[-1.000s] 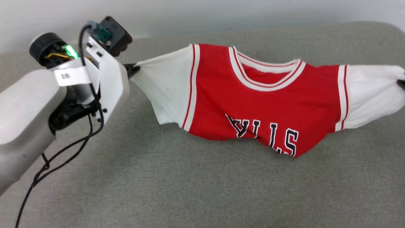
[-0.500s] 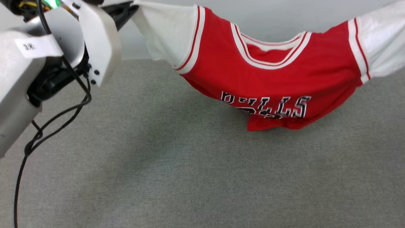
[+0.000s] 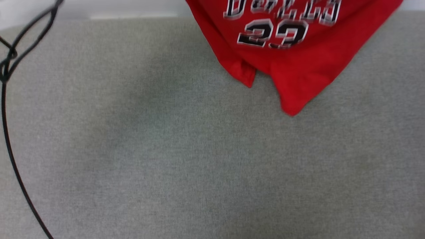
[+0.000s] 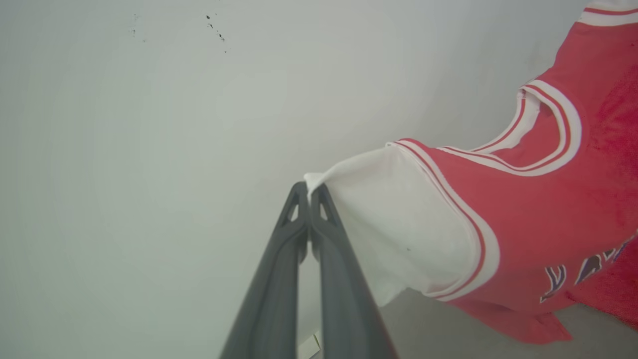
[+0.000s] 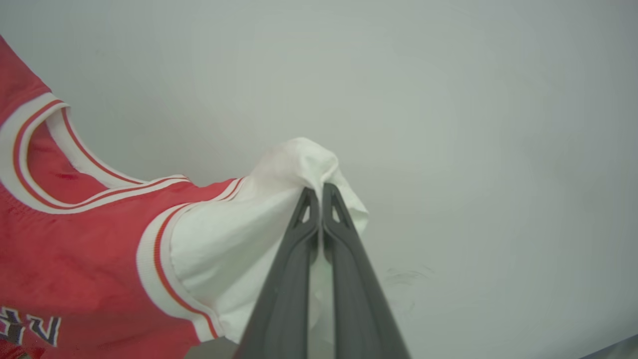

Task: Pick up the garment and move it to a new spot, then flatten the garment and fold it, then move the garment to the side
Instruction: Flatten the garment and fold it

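Garment [image 3: 298, 63] suspended between two grippers.
Left gripper [image 4: 309, 192] and right gripper [image 5: 320, 192] each pinch a white sleeve tip; red body hangs below them.

A shirt [image 3: 292, 59] hangs spread between two grippers, in front of a wall [image 4: 149, 124] and above a padded surface [image 3: 166, 149]. The left gripper [image 4: 310, 192] pinches the end of the sleeve on the robot's left, and the shirt's body stretches away to its right. The right gripper [image 5: 320, 192] pinches the end of the other sleeve, with the shirt to its left. The hem points down toward the far part of the surface, right of the middle. A cable [image 3: 11, 53] trails down the surface's left edge
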